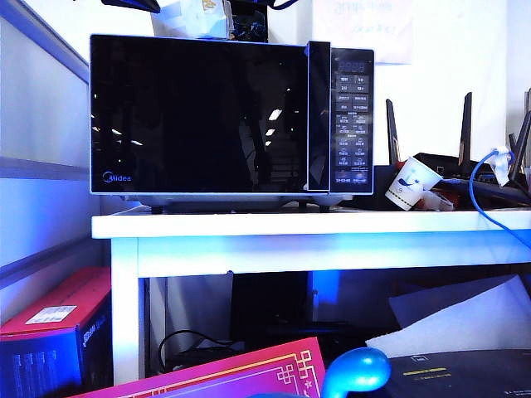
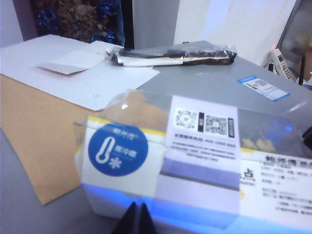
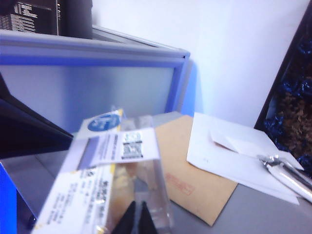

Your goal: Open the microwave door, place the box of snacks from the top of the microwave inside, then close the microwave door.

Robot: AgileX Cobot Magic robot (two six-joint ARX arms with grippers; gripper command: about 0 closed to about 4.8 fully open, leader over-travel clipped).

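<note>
both grippers pressed together, left gripper (image 2: 138, 217) & right gripper (image 3: 137, 217) just beside box of snacks (image 2: 185, 161), opposite ends.

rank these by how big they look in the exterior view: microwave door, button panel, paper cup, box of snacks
1. microwave door
2. button panel
3. paper cup

The box of snacks shows only partly at the picture's top edge, so its rank against the paper cup is unsure.
</note>
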